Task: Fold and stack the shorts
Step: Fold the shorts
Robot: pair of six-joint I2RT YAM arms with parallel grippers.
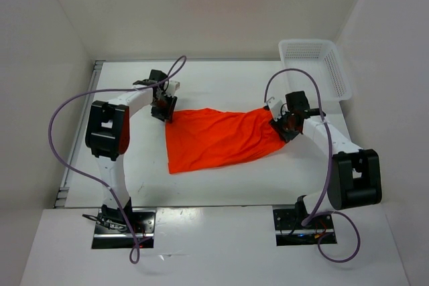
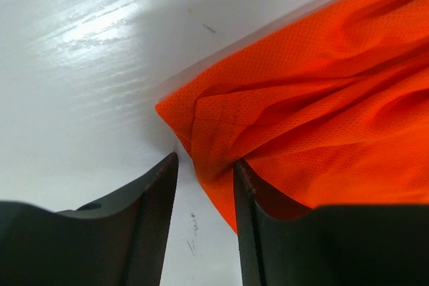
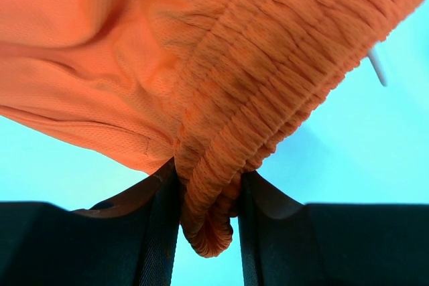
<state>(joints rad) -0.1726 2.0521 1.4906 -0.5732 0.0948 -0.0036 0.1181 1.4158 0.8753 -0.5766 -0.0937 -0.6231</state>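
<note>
Lying spread across the middle of the white table (image 1: 221,78), the orange shorts (image 1: 218,140) reach from left of centre over to the right side. Their near edge sags toward the front edge and the cloth is flat over most of its width.

The left pincer (image 2: 204,160) hangs over the cloth's far left corner. In the left wrist view that corner sits between the two dark fingers (image 2: 151,219). The fabric lies against the right-hand finger, while a strip of bare table shows between it and the other one. The jaws stand apart and do not clamp the cloth, and the corner rests on the surface with a small fold in its hem.

At the opposite end, the right pincer (image 3: 208,175) grips the gathered waistband (image 3: 281,72). In the right wrist view the ribbed elastic is squeezed tightly between both fingers, and a roll of it bulges out below the tips. The rest of the fabric fans away above. A bit of white cord (image 3: 377,65) shows beside the waistband's edge. From above, this end of the shorts bunches to a point at the pincer, toward the right edge of the table.

A white mesh basket (image 1: 315,65) stands at the far right corner, well apart from the cloth.
</note>
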